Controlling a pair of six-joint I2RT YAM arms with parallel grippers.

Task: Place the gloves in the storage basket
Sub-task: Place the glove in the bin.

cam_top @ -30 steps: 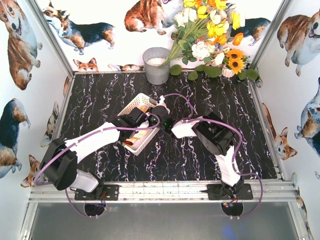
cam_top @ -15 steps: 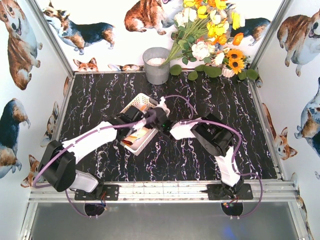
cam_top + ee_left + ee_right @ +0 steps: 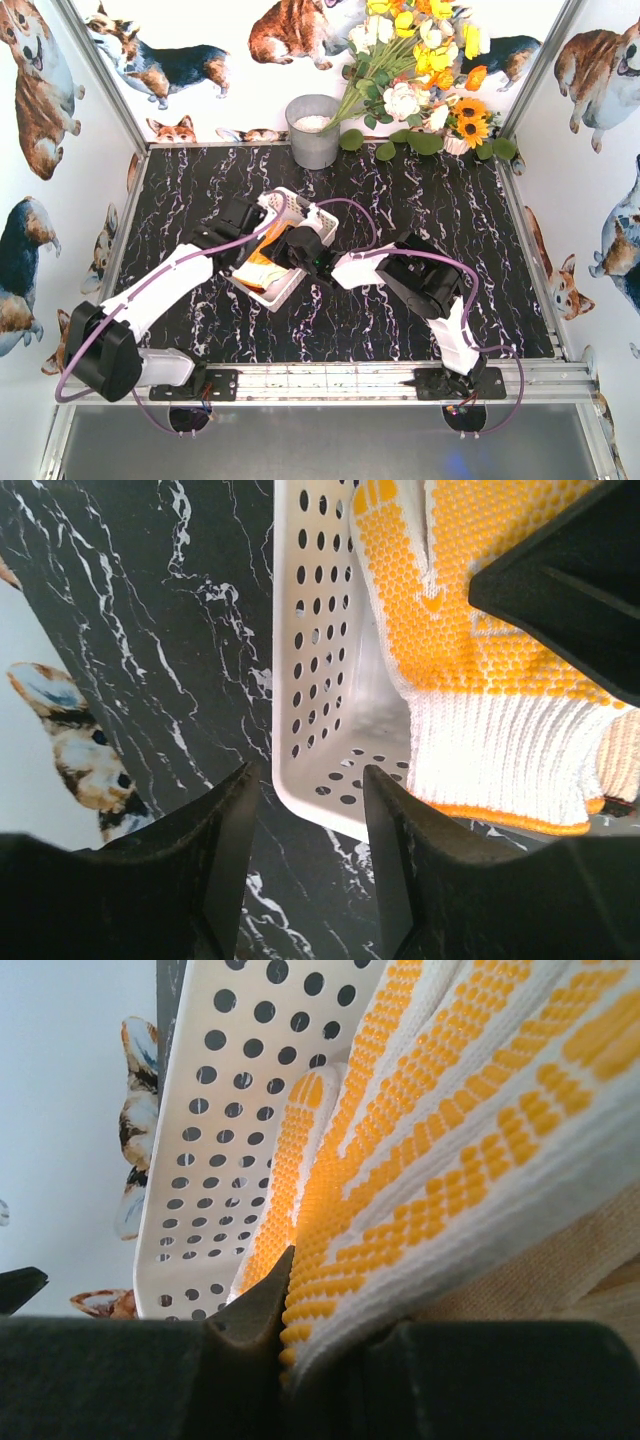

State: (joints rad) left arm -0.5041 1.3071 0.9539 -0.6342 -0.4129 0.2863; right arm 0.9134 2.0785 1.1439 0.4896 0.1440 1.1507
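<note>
The white perforated storage basket (image 3: 275, 297) lies at the table's middle left. A knit glove with yellow dots and an orange cuff (image 3: 262, 266) lies inside it. My right gripper (image 3: 291, 246) reaches into the basket from the right and is shut on this glove (image 3: 450, 1110), close against the basket wall (image 3: 220, 1110). A cream glove (image 3: 560, 1270) lies under it. My left gripper (image 3: 248, 216) is open at the basket's far left side. In the left wrist view (image 3: 310, 820) its fingers frame a basket corner (image 3: 320, 680), with the yellow glove (image 3: 470, 630) beyond. The other gloves are hidden.
A grey metal bucket (image 3: 313, 130) stands at the back centre. A bunch of artificial flowers (image 3: 420, 70) fills the back right. Side walls with dog pictures close in the black marbled table (image 3: 450, 220). A metal rail (image 3: 320, 383) runs along the front.
My right gripper has stayed at the basket with the yellow glove. My left gripper has moved up and left along the basket. The basket has stayed in place.
</note>
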